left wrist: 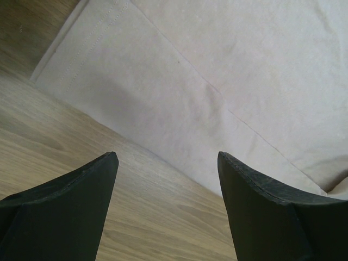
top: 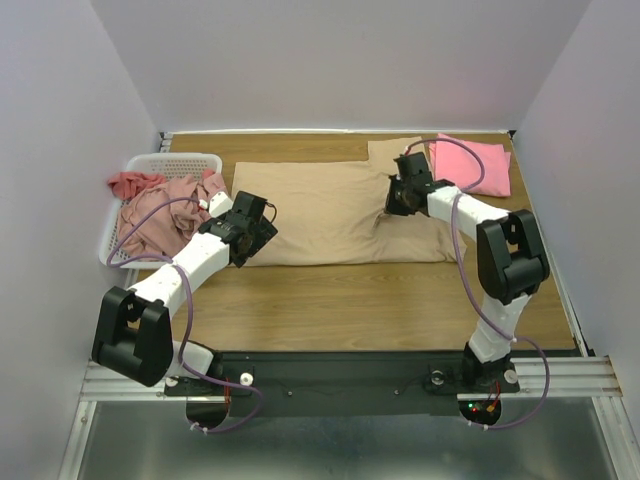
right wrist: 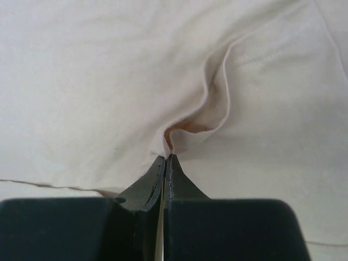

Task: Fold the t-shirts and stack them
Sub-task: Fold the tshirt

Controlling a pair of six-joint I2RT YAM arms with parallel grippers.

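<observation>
A large tan t-shirt (top: 335,210) lies spread flat across the middle of the table. My right gripper (right wrist: 166,156) is shut on a pinch of its cloth near the collar, which puckers up at the fingertips; in the top view it (top: 397,203) sits at the shirt's right part. My left gripper (left wrist: 167,157) is open and empty, over the shirt's lower left hem edge (left wrist: 163,109); in the top view it (top: 252,232) is at the shirt's left end. A folded bright pink t-shirt (top: 472,165) lies at the back right. Dusty-pink (top: 165,220) and salmon-red (top: 130,183) shirts are heaped in the basket.
A white mesh basket (top: 180,163) stands at the back left against the left wall. Bare wooden table (top: 350,300) lies between the tan shirt and the arm bases. White walls close in the back and both sides.
</observation>
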